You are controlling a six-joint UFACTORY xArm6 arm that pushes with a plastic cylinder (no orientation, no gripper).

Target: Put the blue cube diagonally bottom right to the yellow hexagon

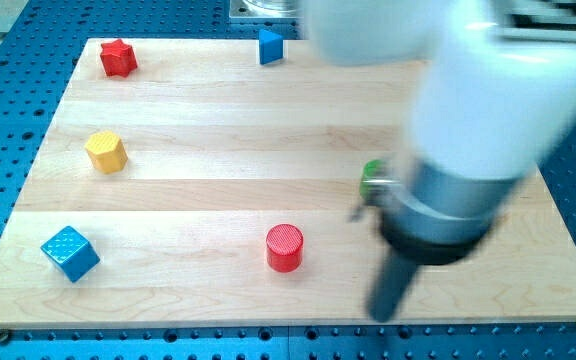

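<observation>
The blue cube (69, 252) lies near the board's bottom left corner. The yellow hexagon (106, 151) lies above it, at the view's left, slightly to the cube's right. My rod comes down blurred at the view's right; my tip (383, 314) is near the board's bottom edge, far to the right of the blue cube and to the right of the red cylinder (285, 247).
A red star (118, 58) lies at the top left. A blue triangular block (270, 46) lies at the top middle. A green block (373, 178) is partly hidden behind the arm (468, 130). The wooden board (218, 120) lies on a blue perforated table.
</observation>
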